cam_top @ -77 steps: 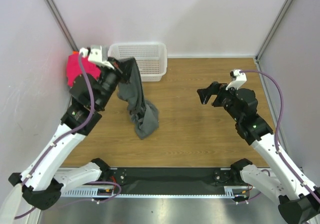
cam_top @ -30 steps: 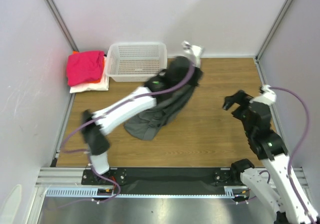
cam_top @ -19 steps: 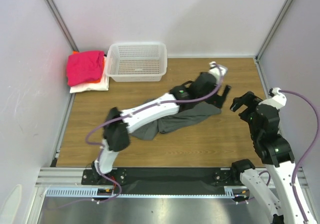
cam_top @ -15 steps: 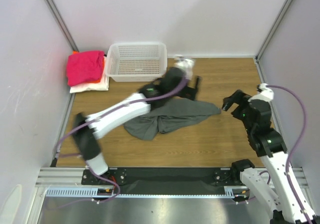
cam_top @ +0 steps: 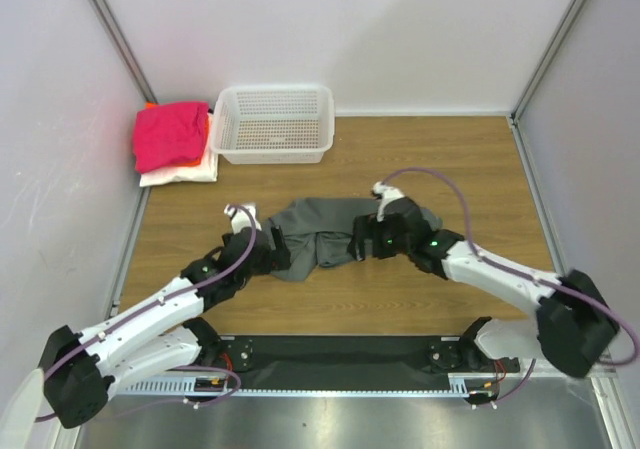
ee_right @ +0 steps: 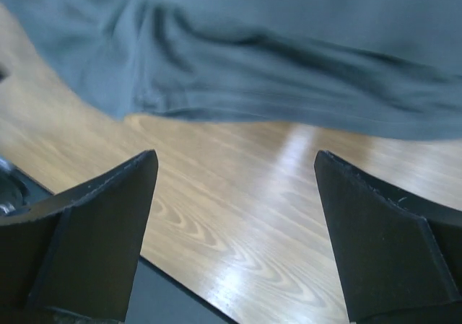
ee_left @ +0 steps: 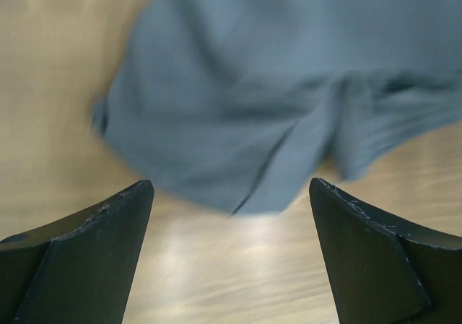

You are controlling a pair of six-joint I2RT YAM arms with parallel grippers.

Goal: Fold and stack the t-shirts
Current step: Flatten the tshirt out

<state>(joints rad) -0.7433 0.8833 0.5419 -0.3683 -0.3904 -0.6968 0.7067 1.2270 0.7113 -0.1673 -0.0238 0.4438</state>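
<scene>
A dark grey t-shirt [cam_top: 325,227] lies crumpled and spread sideways in the middle of the wooden table [cam_top: 470,159]. My left gripper [cam_top: 275,253] hovers low at its near-left edge, open, with only bare wood between the fingers [ee_left: 79,255]; the grey cloth [ee_left: 274,100] lies just beyond. My right gripper [cam_top: 362,242] sits at the shirt's near-middle edge, also open and empty, the cloth [ee_right: 289,57] just past its fingertips [ee_right: 115,216]. A magenta-pink t-shirt [cam_top: 170,134] rests on an orange one [cam_top: 208,125] and a white one [cam_top: 182,173] at the far left.
A white mesh basket [cam_top: 275,121] stands at the back, left of centre. Grey walls close in the table's left, back and right sides. The table's dark front rail [ee_right: 166,306] runs along its near edge.
My left arm swung the grey t-shirt rightward, let it go and pulled back low to its near-left edge. My right arm came down from the right to the shirt's near edge.
</scene>
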